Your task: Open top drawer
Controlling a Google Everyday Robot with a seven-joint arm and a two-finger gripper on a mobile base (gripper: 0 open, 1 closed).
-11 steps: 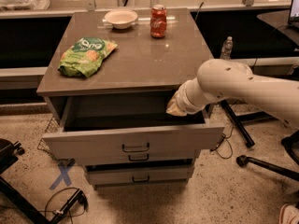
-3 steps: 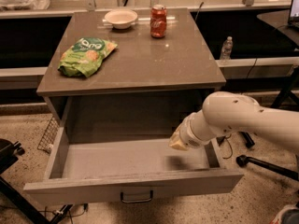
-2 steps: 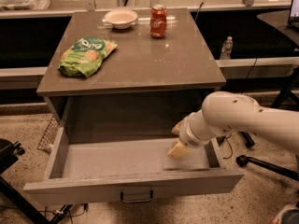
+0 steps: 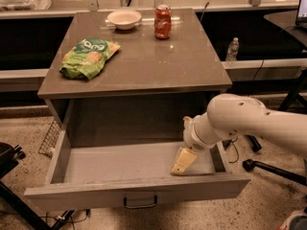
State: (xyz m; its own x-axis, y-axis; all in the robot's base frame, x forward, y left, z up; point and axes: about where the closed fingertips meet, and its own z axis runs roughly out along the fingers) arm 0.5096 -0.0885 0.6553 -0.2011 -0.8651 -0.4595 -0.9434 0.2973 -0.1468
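One top drawer [image 4: 96, 191] is shown pulled out at lower centre of the frame. The gripper [image 4: 183, 162] is located inside its right end; the jaws are wide open.

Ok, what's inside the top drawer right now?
Only the gripper shows inside the top drawer, low at its right front; the rest in view is bare grey floor. The arm covers the right rear corner, so that spot can't be checked.

cream gripper [image 4: 183, 163] (in grey top drawer [image 4: 76, 194])
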